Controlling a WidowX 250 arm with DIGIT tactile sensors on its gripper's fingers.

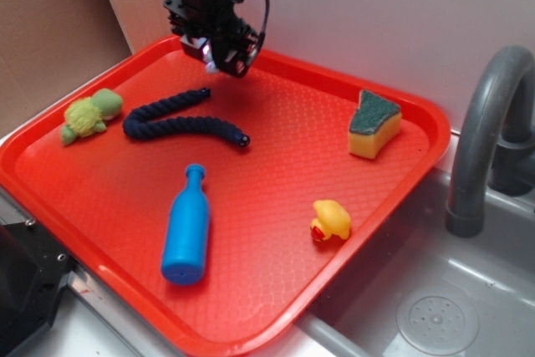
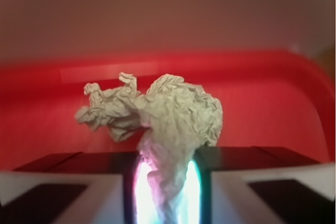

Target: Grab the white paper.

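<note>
In the wrist view the white paper, a crumpled off-white wad, bulges out past my gripper, whose two fingers are shut on its lower part. In the exterior view my gripper hangs over the far left part of the red tray, close to its back rim. Only a small pale bit of the white paper shows there between the fingertips. Whether the wad still touches the tray I cannot tell.
On the tray lie a dark blue twisted rope, a green plush turtle, a blue bottle, a yellow rubber duck and a yellow-green sponge. A grey sink and faucet are at the right.
</note>
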